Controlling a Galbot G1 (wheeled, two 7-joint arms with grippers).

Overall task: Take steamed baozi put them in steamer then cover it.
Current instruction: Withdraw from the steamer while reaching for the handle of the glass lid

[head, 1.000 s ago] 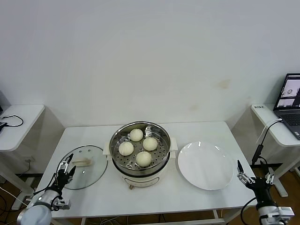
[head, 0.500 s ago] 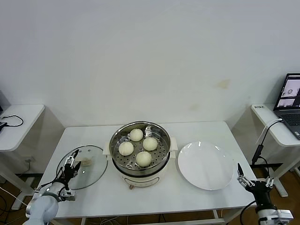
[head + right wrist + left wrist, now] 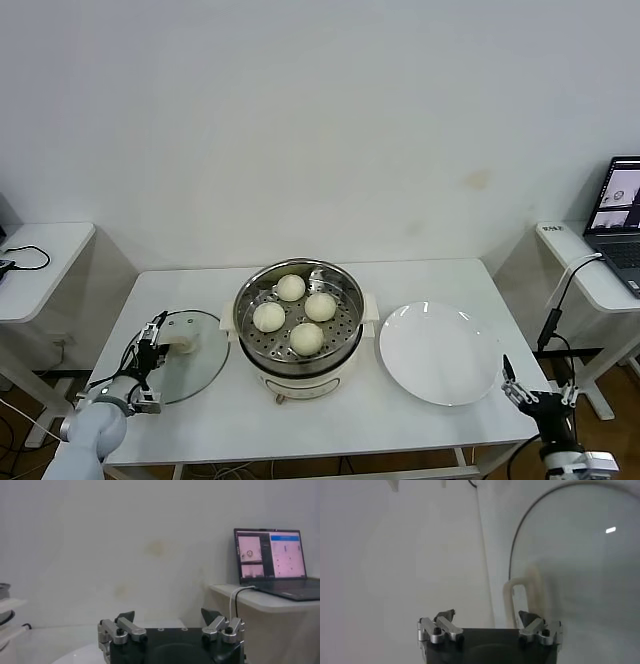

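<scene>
Left of the round stainless-steel steamer (image 3: 298,318) already holding four cream-white baozi (image 3: 291,288), flat clear glass cover (image 3: 185,355) under wide-open, empty left gripper (image 3: 152,340); best centred astride its cream bar handle (image 3: 181,345) before closing; right gripper (image 3: 533,391) idle, open, empty, far right.

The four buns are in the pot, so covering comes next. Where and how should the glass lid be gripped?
Grip the round clear glass lid by its cream-white bar handle, coming in nearly level from the side: the lid lies flat and the bar stands raised. The open left pincer hovers there.
</scene>
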